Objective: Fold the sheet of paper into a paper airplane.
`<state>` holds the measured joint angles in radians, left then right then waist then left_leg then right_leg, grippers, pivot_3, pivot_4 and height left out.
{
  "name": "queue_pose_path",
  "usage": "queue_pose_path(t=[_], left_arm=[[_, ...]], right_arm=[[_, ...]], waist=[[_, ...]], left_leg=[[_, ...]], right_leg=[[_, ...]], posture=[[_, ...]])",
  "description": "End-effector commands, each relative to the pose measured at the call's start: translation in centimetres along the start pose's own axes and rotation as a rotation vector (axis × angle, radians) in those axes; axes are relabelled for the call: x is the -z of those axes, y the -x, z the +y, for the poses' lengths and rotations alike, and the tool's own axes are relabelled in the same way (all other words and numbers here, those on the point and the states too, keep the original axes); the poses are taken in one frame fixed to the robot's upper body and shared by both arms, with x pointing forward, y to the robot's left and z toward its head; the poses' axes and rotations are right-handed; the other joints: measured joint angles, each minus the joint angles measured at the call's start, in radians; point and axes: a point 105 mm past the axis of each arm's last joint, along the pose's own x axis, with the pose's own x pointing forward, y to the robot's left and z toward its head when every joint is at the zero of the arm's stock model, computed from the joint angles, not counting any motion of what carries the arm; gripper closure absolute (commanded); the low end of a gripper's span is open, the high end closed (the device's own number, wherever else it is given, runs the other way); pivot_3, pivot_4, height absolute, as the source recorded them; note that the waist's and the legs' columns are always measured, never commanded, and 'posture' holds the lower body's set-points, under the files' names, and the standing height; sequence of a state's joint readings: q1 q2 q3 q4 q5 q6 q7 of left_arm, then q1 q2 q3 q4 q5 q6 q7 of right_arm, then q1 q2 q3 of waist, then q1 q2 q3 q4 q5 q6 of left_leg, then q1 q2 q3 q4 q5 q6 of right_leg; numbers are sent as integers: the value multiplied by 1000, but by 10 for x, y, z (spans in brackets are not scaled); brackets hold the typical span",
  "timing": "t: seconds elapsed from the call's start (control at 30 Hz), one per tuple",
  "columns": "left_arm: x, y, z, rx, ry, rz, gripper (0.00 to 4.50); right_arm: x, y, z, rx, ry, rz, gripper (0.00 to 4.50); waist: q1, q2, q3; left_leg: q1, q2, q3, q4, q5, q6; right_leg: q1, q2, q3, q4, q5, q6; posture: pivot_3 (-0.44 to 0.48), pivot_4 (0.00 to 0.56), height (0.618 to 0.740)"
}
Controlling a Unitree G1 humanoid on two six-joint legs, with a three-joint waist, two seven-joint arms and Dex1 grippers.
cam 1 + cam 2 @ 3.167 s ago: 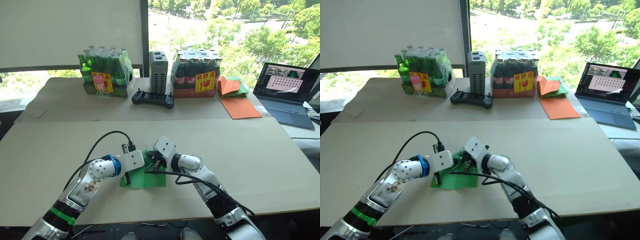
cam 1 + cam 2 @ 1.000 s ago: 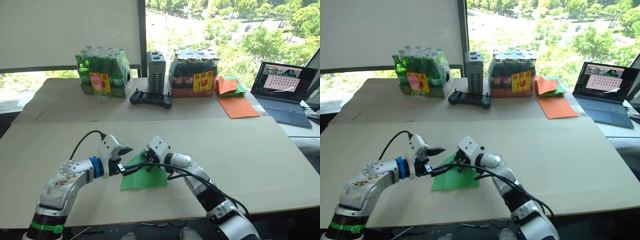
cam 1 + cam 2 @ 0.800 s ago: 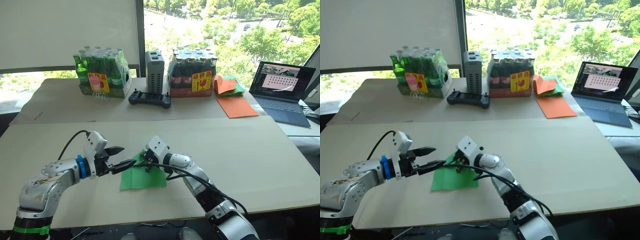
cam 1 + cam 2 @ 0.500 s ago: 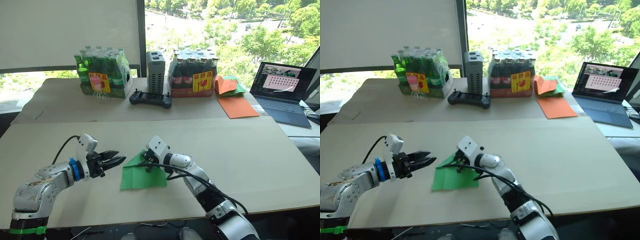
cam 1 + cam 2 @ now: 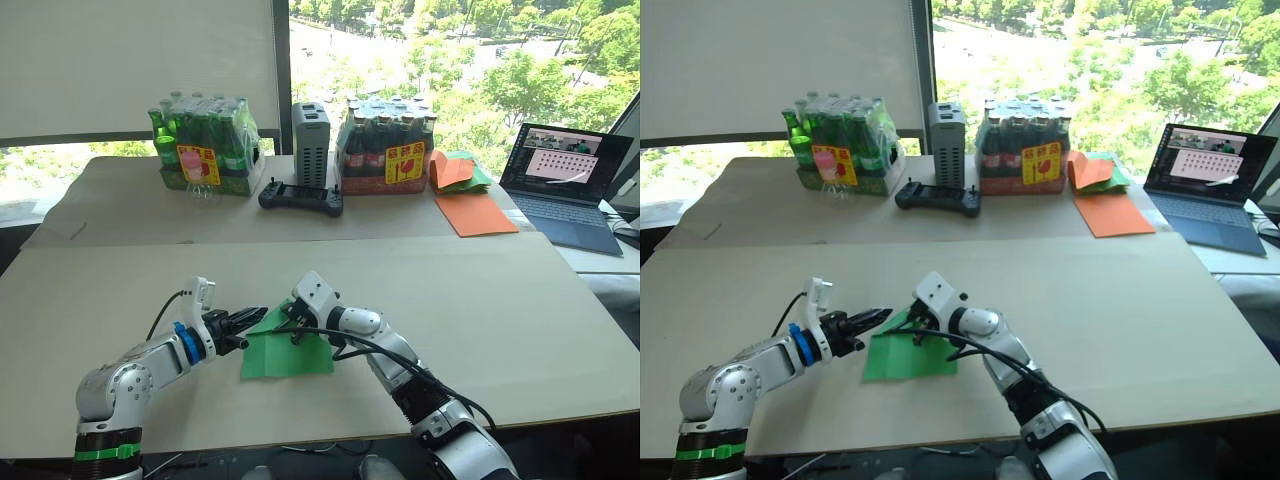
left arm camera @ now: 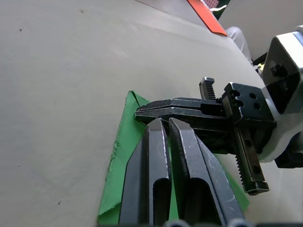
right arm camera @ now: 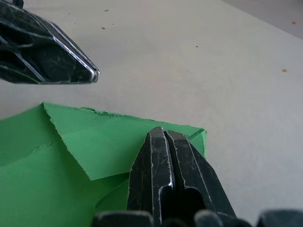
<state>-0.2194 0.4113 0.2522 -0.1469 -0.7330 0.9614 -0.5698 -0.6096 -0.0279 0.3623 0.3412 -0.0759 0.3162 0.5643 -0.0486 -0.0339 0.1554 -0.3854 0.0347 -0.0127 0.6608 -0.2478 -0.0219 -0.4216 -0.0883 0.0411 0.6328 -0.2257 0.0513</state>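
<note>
The sheet of paper (image 5: 290,352) is bright green and lies flat on the near table, its far-left corner folded over into a slanted flap (image 7: 109,137). My right gripper (image 5: 284,326) is shut, and its tips (image 7: 164,134) press down on the paper by that folded corner. My left gripper (image 5: 256,317) is shut too and reaches in from the left, pointing at the same corner. Its tips (image 6: 162,124) hover just over the sheet (image 6: 118,161), almost touching the right fingers (image 6: 180,108).
On the far table stand two shrink-wrapped bottle packs (image 5: 205,145) (image 5: 390,145), a grey box (image 5: 312,130) and a black controller (image 5: 300,197). Orange sheets (image 5: 478,212), an orange-and-green paper pile (image 5: 458,170) and a laptop (image 5: 565,185) sit to the right.
My left gripper let go of the paper's edge, drew away to the left with fingers apart, then came back to the folded corner with fingers shut. The right gripper held still on the paper.
</note>
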Motion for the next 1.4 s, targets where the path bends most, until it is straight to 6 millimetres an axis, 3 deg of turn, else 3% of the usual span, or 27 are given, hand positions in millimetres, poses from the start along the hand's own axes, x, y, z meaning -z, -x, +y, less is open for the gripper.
queue_pose_path(t=[0.03, 0.33, 0.6, 0.93, 1.4], left_arm=[[-1, -3, 5, -29, 14, -22, 4257], [12, -5, 26, -158, 72, -33, 4257], [35, -1, 15, -128, 62, 54, 4257], [38, 9, 25, -185, 68, 53, 4257], [37, 7, 24, -185, 62, 46, 4257]], right_arm=[[6, 1, 1, 5, -7, 26, 4500], [7, 3, 2, 8, -10, 25, 4500], [3, 3, 1, 7, -14, 17, 4500], [-36, 0, 18, -65, -23, -130, 4500], [-20, -11, 25, -66, 2, -65, 4500]], waist=[[0, 0, 0], [2, 0, 0], [2, 0, 0], [1, 0, 0], [2, 0, 0]], left_leg=[[0, 0, 0, 0, 0, 0], [0, 0, 0, 0, 0, 0], [0, 0, 0, 0, 0, 0], [0, 0, 0, 0, 0, 0], [0, 0, 0, 0, 0, 0]], right_leg=[[0, 0, 0, 0, 0, 0], [0, 0, 0, 0, 0, 0], [0, 0, 0, 0, 0, 0], [0, 0, 0, 0, 0, 0], [0, 0, 0, 0, 0, 0]], posture=[[0, 150, 727], [0, 150, 727], [0, 150, 727], [0, 150, 727], [0, 150, 727]])
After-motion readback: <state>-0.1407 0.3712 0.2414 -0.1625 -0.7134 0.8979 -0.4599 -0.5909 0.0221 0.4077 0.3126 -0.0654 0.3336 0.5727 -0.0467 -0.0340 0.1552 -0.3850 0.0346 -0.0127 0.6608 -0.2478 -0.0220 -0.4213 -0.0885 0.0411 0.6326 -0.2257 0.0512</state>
